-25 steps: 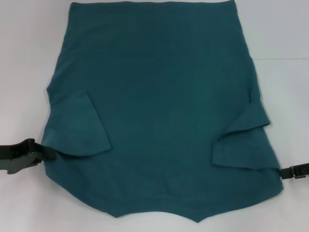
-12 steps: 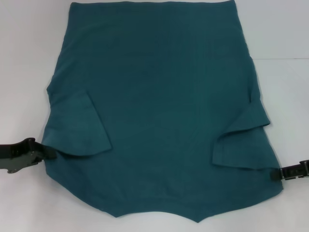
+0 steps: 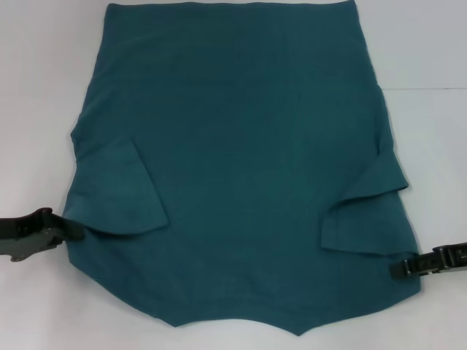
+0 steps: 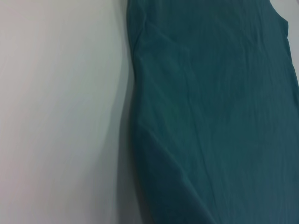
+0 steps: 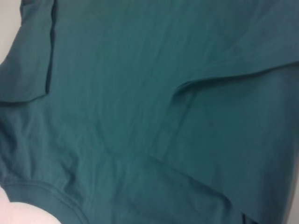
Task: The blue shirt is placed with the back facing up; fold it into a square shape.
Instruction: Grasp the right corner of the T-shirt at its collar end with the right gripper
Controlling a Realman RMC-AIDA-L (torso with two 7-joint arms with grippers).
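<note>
The shirt (image 3: 241,153) is spread flat on a plain white table (image 3: 430,146), plain side up, and it fills most of the head view. Its straight hem runs along the far edge and the curved neckline dips at the near edge. Both short sleeves are folded inward onto the body: the left one lies as a tidy flap, the right one is more rumpled with a raised crease above it. The fabric is a soft matte teal knit, mostly smooth with faint long wrinkles, and the neck has a ribbed band, seen in the right wrist view.

The left hand (image 3: 73,230) lies low on the table at the shirt's left edge, its tip right against the cloth just below the folded sleeve. The right hand (image 3: 400,268) is at the right edge, its dark tip touching or overlapping the cloth under the other sleeve. I can't tell whether either hand is open or pinching anything; the fingers just aren't clear.

There's only bare table around the shirt.
</note>
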